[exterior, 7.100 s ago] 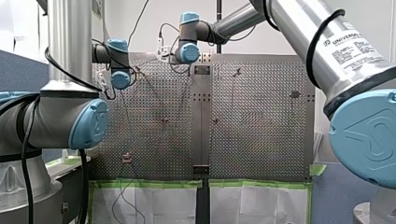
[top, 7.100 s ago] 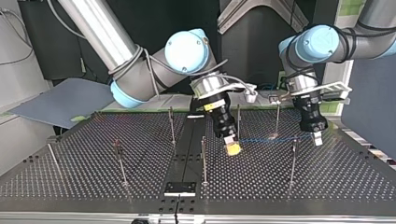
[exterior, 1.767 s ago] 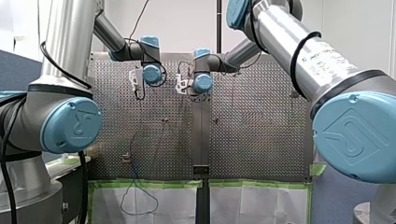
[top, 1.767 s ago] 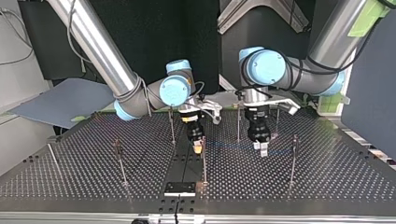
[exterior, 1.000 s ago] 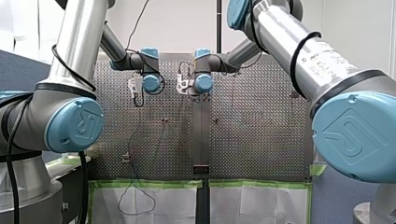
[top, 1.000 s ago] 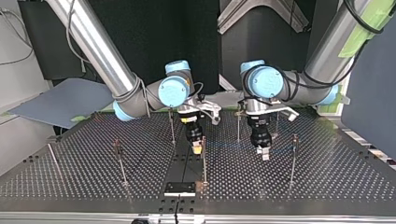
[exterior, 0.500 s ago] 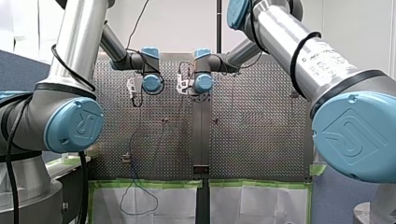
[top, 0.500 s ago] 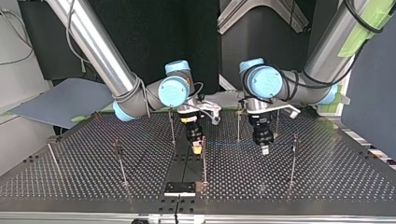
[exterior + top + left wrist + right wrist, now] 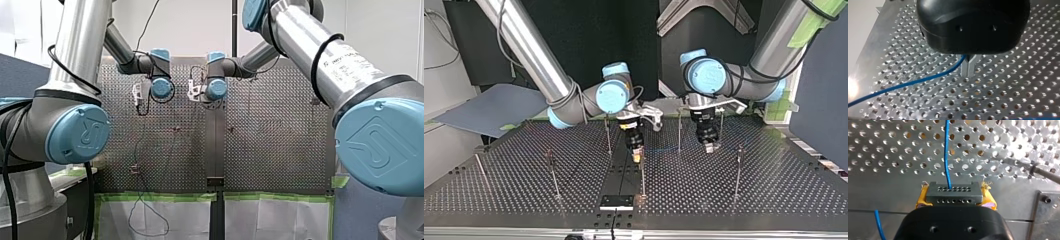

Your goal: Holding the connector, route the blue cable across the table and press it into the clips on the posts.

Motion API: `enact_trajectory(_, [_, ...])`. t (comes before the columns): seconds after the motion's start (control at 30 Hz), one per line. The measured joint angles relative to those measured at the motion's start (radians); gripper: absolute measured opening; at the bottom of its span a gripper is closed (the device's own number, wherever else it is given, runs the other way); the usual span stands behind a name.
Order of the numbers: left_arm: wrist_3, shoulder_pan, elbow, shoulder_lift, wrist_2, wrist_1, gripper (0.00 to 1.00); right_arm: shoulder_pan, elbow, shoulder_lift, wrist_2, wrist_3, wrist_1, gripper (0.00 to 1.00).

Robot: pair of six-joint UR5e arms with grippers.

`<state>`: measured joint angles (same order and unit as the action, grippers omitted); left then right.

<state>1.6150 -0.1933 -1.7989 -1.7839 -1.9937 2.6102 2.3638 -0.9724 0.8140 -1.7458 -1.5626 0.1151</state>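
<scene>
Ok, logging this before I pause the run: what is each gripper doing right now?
Left gripper: jaws shut on the thin blue cable.
Right gripper: jaws shut on the dark grey rectangular connector.

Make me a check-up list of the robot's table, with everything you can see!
Surface: perforated table, shiny metal.
Job's things: connector with blue cable plugged in; thin posts upright.
Clutter: nothing seen.
Grippers: right gripper shut on connector between yellow pads; left gripper shut on blue cable.
Cables: blue cable runs from connector to left gripper; black cable hangs at front view's left.
Surroundings: white paper edged with green tape.
</scene>
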Motion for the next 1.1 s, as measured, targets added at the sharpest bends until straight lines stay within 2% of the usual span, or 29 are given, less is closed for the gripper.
enact_trajectory(0.2, [0.01, 0.001, -0.048, 0.002, 0.009, -0.043, 0.02, 0.009, -0.028, 0.0, 0.0, 0.001, -0.017, 0.0])
enact_trajectory(0.6, [0.042, 0.014, -0.156, -0.008, 0.049, -0.15, 0.02, 0.032, -0.082, 0.0, 0.008, 0.001, -0.02, 0.0])
enact_trajectory(0.83, [0.04, 0.018, -0.215, -0.058, 0.037, -0.209, 0.02, 0.043, -0.106, 0.0, 0.028, 0.0, -0.021, 0.0])
enact_trajectory(1.0, [0.049, 0.02, -0.257, -0.099, 0.029, -0.25, 0.02, 0.042, -0.131, 0.0, 0.034, 0.0, -0.02, 0.0])
enact_trajectory(1.1, [0.053, 0.02, -0.285, -0.116, 0.04, -0.279, 0.02, 0.042, -0.146, 0.0, 0.039, -0.001, -0.019, 0.0])
